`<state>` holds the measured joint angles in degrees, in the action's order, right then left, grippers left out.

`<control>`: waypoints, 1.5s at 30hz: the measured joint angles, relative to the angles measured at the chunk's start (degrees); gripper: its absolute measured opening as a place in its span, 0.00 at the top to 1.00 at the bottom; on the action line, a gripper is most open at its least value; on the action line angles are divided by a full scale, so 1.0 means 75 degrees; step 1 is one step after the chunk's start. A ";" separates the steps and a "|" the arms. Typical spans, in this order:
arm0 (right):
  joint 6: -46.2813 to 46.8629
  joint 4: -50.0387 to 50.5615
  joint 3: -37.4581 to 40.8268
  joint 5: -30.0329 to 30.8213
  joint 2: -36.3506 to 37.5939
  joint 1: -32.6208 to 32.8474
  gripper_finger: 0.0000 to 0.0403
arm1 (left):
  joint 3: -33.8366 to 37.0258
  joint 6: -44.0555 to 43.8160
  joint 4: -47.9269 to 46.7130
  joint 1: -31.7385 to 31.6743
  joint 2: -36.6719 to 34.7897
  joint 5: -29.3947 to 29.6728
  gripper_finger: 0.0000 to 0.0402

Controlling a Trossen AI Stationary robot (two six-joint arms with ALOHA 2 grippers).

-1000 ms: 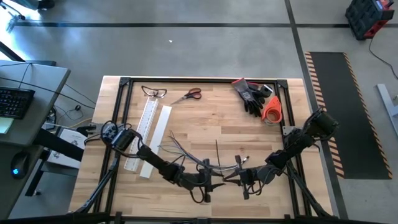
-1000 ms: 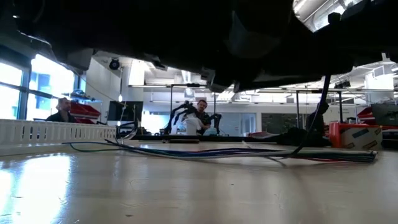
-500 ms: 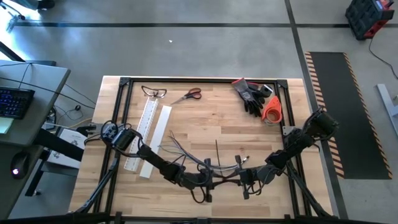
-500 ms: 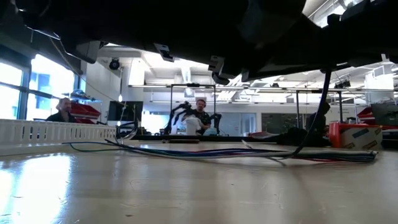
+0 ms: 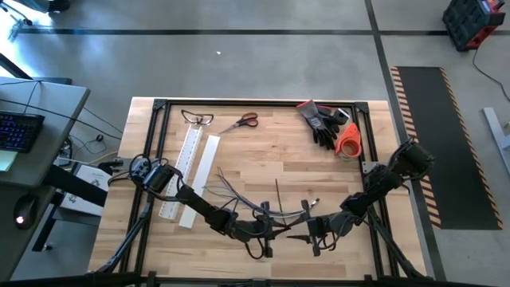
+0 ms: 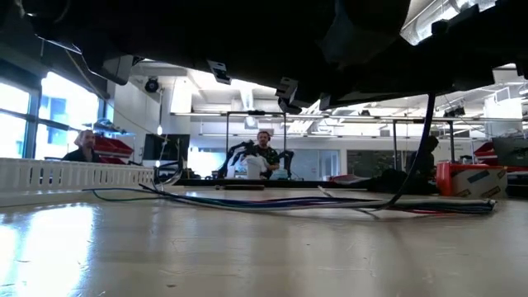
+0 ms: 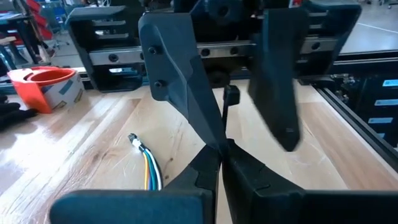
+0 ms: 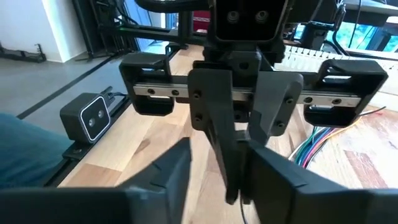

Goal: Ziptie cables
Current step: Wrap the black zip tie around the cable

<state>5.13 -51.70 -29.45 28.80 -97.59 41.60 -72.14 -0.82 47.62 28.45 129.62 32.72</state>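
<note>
You are pinching the black tie in closed left jaws while the right jaws, facing them, are standing apart around it to hand over above the cables.

A grey concrete floor surrounded the table; bright windows (at the room's side) lit the workshop.

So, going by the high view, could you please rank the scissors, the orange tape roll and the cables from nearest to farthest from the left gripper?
From the left gripper, near the table's front edge:
1. Cables, right beside it.
2. Scissors, at the far edge.
3. Orange tape roll, far-right corner.
</note>
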 joint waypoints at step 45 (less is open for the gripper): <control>0.0753 0.1922 -0.0059 -0.0726 0.1356 -0.0098 1.00 | -0.0003 -0.0289 -0.0201 0.0035 -0.0003 -0.0264 1.00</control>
<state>10.77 -37.28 -29.89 23.36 -87.42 40.86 -72.16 -2.98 46.11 28.71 129.60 30.74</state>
